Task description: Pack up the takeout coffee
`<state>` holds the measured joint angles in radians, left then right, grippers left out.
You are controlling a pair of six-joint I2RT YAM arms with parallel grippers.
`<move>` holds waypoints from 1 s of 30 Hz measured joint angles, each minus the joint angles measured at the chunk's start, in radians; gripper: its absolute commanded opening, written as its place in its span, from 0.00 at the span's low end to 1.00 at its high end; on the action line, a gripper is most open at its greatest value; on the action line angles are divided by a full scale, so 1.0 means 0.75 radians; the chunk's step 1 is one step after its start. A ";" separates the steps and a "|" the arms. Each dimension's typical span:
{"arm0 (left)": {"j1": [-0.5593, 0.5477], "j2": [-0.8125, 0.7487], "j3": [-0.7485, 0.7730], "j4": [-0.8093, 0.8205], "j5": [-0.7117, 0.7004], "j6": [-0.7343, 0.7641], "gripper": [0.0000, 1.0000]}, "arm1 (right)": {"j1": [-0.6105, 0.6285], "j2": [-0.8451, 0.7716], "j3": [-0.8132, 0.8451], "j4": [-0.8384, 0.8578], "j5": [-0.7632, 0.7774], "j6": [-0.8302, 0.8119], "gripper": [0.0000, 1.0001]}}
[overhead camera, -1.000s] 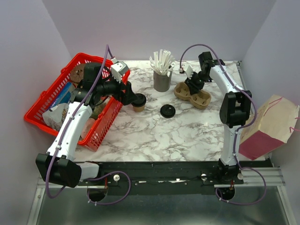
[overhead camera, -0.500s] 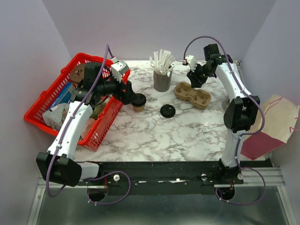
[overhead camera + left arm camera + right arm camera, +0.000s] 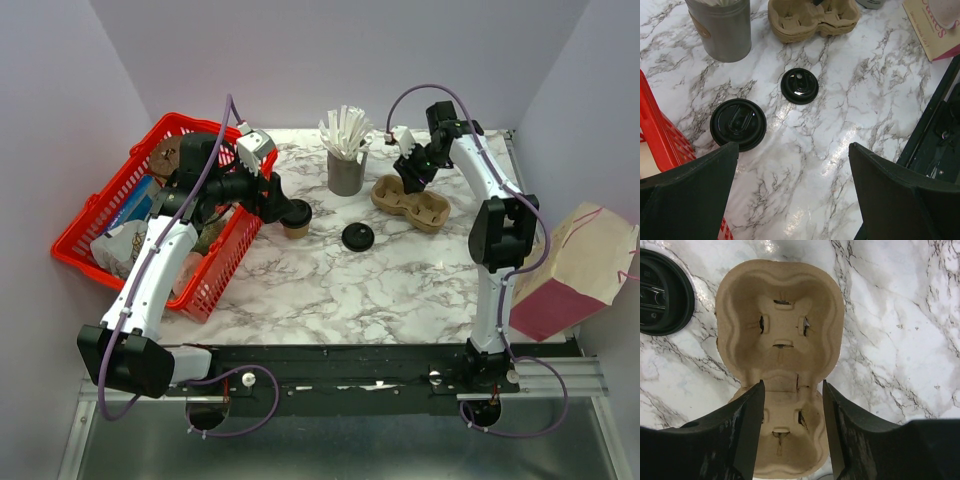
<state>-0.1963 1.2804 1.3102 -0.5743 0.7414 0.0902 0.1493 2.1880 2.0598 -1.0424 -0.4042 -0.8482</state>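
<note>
Cup pickup, I judge: my left gripper (image 3: 793,147), wide open and empty, hovers beside the cup (image 3: 294,226), 9 o'clock of the lid (image 3: 357,237); right gripper (image 3: 792,385), half-open, empty, over the carrier (image 3: 780,325); next, centre, then close.

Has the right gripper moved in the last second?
Yes. In the overhead view the right gripper has edged, still over the pulp carrier, which has not shifted, toward the far wall.

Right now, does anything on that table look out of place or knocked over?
Nothing is spilled. The paper bag lies tipped on its side off the right edge of the marble table, not standing. A black lid lies loose on the table, apart from the tan cup.
</note>
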 measured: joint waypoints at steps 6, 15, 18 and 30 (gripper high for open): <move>0.000 0.002 0.001 0.000 0.000 0.000 0.99 | 0.001 0.012 0.000 0.001 0.022 -0.002 0.62; 0.001 0.014 0.000 0.001 0.000 -0.001 0.98 | 0.001 0.018 -0.008 -0.001 0.044 -0.012 0.60; 0.001 0.015 0.001 0.001 0.000 -0.001 0.99 | 0.001 0.022 -0.010 -0.003 0.045 -0.012 0.59; 0.001 0.015 0.000 0.001 -0.001 -0.001 0.99 | 0.001 0.041 -0.017 -0.014 0.046 -0.013 0.60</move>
<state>-0.1955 1.2919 1.3102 -0.5739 0.7410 0.0895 0.1497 2.2185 2.0472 -1.0531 -0.3695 -0.8581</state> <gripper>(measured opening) 0.987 0.595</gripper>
